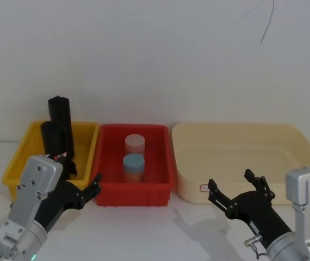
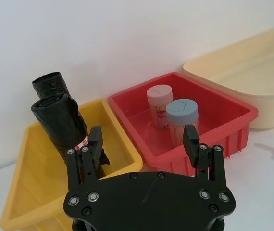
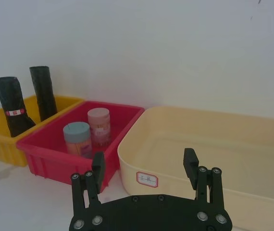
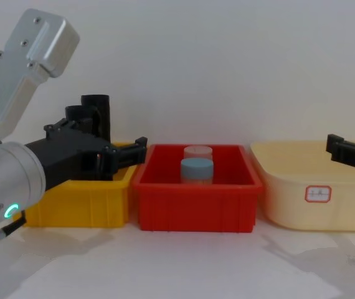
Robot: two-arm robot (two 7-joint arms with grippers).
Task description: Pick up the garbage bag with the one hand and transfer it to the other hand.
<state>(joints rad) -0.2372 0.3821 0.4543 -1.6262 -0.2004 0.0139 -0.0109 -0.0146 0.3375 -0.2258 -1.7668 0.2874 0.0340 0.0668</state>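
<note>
Black garbage bag point(image 1: 54, 138) stands in yellow bin point(image 1: 19, 153) (left gripper point(image 2: 143, 132), right gripper point(image 3: 144, 158) both splayed).

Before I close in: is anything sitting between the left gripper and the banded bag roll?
Only the yellow bin rim lies between the left gripper and the garbage bag, as the left wrist view shows. The plain roll stands behind the bag.

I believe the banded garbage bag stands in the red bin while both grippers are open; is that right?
Not quite: the garbage bag stands in the yellow bin, as the left wrist view shows. The left gripper and right gripper are indeed open.
</note>
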